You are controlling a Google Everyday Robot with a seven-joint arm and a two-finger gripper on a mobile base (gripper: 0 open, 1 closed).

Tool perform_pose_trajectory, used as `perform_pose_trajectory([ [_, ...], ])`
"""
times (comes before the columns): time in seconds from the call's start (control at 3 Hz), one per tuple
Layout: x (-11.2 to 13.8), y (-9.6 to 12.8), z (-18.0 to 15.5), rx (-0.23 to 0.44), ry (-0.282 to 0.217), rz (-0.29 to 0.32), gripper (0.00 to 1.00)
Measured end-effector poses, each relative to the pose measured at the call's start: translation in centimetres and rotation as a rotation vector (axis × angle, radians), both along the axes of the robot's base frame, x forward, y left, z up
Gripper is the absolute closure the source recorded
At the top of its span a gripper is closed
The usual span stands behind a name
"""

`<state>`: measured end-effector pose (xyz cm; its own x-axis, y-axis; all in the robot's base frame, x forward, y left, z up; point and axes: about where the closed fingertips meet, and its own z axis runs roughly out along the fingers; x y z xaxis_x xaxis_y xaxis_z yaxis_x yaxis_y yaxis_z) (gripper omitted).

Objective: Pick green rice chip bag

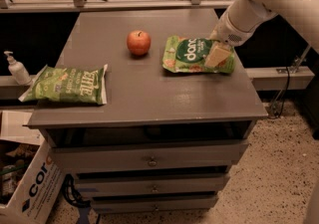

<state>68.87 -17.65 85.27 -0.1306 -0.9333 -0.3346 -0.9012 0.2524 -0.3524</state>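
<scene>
The green rice chip bag (192,55) lies flat on the right part of the grey cabinet top (139,88). It is light green with a dark-green circle and white lettering. My gripper (218,56) hangs from the white arm (259,4) at the upper right and is over the bag's right end, with its cream-coloured fingers (215,55) low on the bag. The right end of the bag is hidden behind them.
A red apple (138,42) stands left of the bag. A paler green bag with white lettering (67,84) lies at the left edge. A soap pump bottle (16,68) stands on a ledge at the left. A cardboard box (30,188) sits on the floor at lower left.
</scene>
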Motion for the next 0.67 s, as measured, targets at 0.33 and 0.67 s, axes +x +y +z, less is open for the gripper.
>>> perform_pose_trajectory([
  [0.33,0.3,-0.07,0.15,0.001,0.01,-0.011,0.65],
  [0.67,0.19,-0.06,-0.02,0.002,0.028,-0.018,0.88],
])
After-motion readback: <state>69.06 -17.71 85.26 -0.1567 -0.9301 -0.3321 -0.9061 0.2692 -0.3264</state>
